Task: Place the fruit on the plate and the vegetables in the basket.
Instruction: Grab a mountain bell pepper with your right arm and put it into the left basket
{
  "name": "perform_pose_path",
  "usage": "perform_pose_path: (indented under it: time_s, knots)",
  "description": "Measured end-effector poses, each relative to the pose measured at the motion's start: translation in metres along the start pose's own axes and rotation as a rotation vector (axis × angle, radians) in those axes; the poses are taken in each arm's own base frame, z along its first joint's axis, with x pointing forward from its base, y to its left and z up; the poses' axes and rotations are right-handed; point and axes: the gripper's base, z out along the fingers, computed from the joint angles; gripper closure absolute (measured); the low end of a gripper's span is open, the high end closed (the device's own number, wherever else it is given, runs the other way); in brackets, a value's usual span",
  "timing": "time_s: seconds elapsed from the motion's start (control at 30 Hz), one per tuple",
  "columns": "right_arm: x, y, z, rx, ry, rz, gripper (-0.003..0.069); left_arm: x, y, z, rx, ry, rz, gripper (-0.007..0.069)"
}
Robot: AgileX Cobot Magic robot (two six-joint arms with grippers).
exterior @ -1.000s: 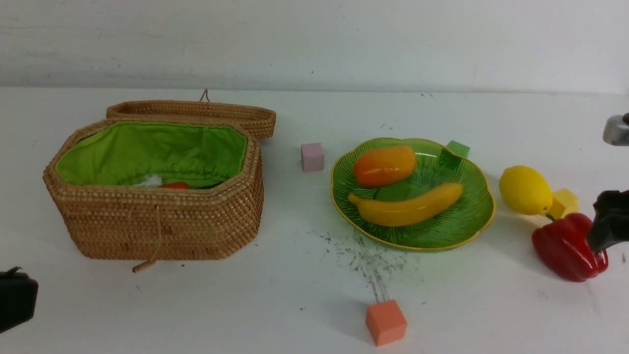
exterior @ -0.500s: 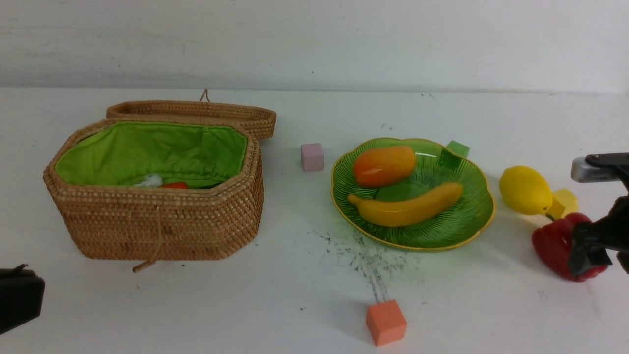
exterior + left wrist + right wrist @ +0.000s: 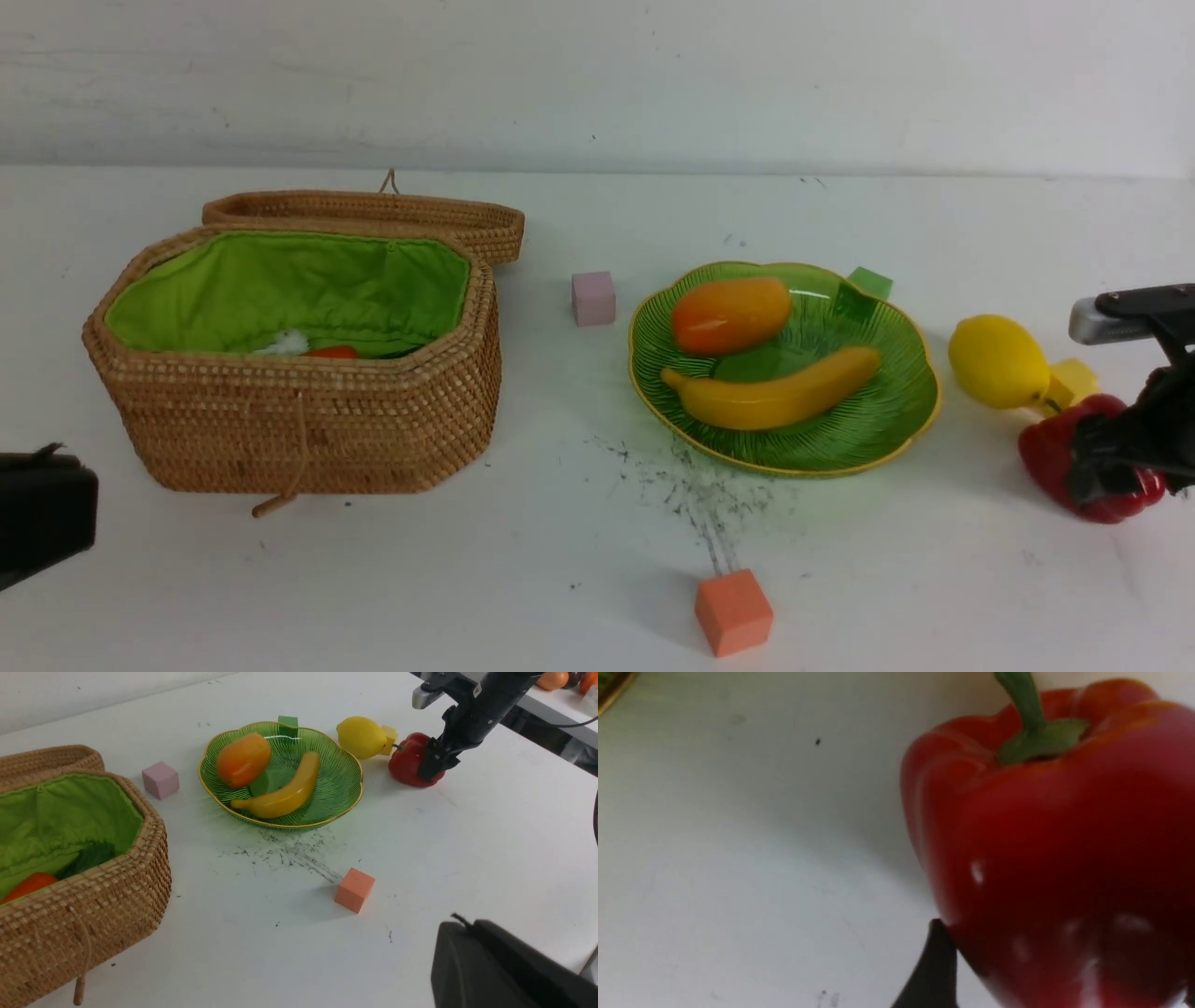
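The red bell pepper (image 3: 1041,457) lies on the table right of the plate (image 3: 859,429). My right gripper (image 3: 1111,467) straddles it, jaws wide open; in the right wrist view the pepper (image 3: 1055,849) fills the gap and a fingertip (image 3: 936,961) touches it. The lemon (image 3: 997,360) sits just behind the pepper, off the plate. The mango (image 3: 730,314) and banana (image 3: 773,392) lie on the plate. The basket (image 3: 299,373) stands open at the left with the carrot (image 3: 28,884) inside. My left gripper (image 3: 47,513) is shut and empty near the front left edge.
Small cubes stand about: pink (image 3: 594,298) between basket and plate, green (image 3: 870,280) behind the plate, yellow (image 3: 1074,383) against the lemon, orange (image 3: 733,611) in front. The basket's lid (image 3: 373,215) lies behind it. Dark scuff marks (image 3: 691,485) streak the table in front of the plate.
My right gripper has come down over the pepper; the pepper has shifted slightly right. The left gripper has crept up a bit.
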Motion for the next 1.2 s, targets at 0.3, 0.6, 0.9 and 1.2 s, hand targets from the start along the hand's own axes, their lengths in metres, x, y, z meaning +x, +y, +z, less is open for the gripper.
perform_pose_path:
  time_s: [0.3,0.6,0.9,1.2]
  knots:
    - [-0.002,-0.001,0.003,0.012,-0.023,-0.009,0.0036,0.000,-0.001,0.000,0.010,0.003,-0.009,0.0628]
    - [0.002,-0.002,0.026,0.004,0.017,-0.004,0.0075,0.000,-0.001,0.000,0.011,0.003,-0.010,0.0627]
    - [0.000,-0.003,0.028,0.013,-0.005,-0.004,0.0084,0.000,-0.001,0.000,0.011,0.003,-0.010,0.0622]
    - [0.000,-0.003,0.031,0.013,-0.002,-0.003,0.0213,0.000,-0.001,0.000,0.011,0.003,-0.010,0.0621]
